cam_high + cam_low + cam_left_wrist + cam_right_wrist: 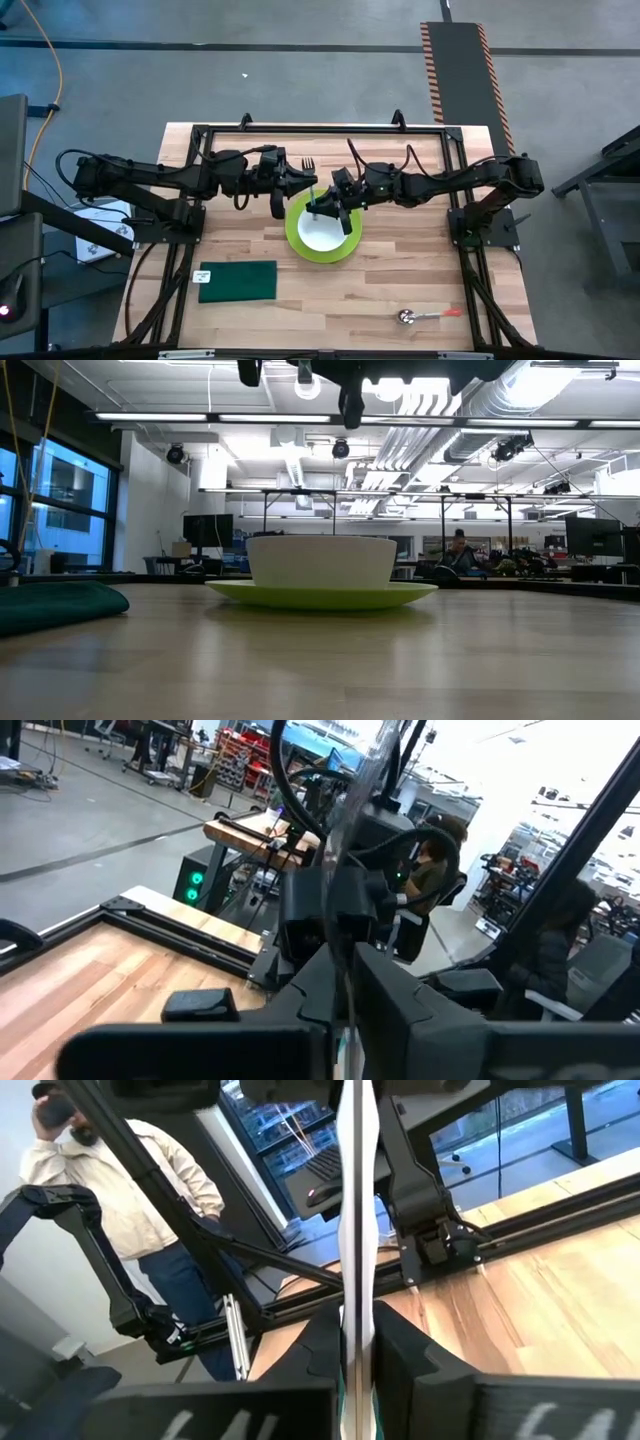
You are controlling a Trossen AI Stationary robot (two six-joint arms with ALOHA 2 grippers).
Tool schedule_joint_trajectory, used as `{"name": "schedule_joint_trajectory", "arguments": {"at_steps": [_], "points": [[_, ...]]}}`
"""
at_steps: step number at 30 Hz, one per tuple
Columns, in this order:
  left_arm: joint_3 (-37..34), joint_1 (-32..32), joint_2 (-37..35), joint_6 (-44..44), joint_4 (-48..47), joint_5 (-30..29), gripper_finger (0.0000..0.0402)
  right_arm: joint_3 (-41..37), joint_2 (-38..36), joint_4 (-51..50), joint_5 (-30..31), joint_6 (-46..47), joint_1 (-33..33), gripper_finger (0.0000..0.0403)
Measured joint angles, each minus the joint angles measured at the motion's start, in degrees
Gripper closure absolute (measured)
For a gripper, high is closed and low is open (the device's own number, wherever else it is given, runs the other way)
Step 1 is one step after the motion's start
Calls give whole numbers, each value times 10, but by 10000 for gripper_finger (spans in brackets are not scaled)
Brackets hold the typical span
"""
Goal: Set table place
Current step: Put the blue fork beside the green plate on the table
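**A:** What does the overhead view show?

**B:** The table (400, 290), a light wooden top in a thin black frame, fills the middle. Both dark arms reach in from the sides and meet above its centre. There a white bowl (322, 238) sits on a lime-green plate (296, 240).

**A:** Where are the grippers?

**B:** The left gripper (285, 190) hangs just beyond the plate's far-left rim. The right gripper (325, 210) hangs over the bowl — the two are very near each other.

**A:** Are the fingers open or closed?

**B:** Both wrist views show a thin pale utensil (355, 1230), seen edge-on. It runs from between that arm's own fingers towards the other arm. The right fingers are pressed together on it. The left fingers also sit tight against it, so each gripper appears to be clamping the same piece. The overhead view shows that it is a fork.

**A:** Anything else on the table?

**B:** A dark green cloth (237, 281) lies flat near the front left, well apart from the plate. A spoon (425, 316) with a red handle lies near the front right edge.

**A:** And past the table?

**B:** A person in a pale jacket (130, 1210) stands beyond it, one hand raised to the head.
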Motion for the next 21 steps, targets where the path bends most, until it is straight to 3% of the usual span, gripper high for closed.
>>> {"name": "schedule_joint_trajectory", "arguments": {"at_steps": [6,17,21], "points": [[0,0,-3,-1,2,0,306,0,0,-2,0,2,0,398],[0,0,-24,-16,-1,-8,109,-1,0,-1,1,0,0,398],[0,0,-31,-16,-13,-18,70,-1,0,-1,1,-1,0,398]]}}
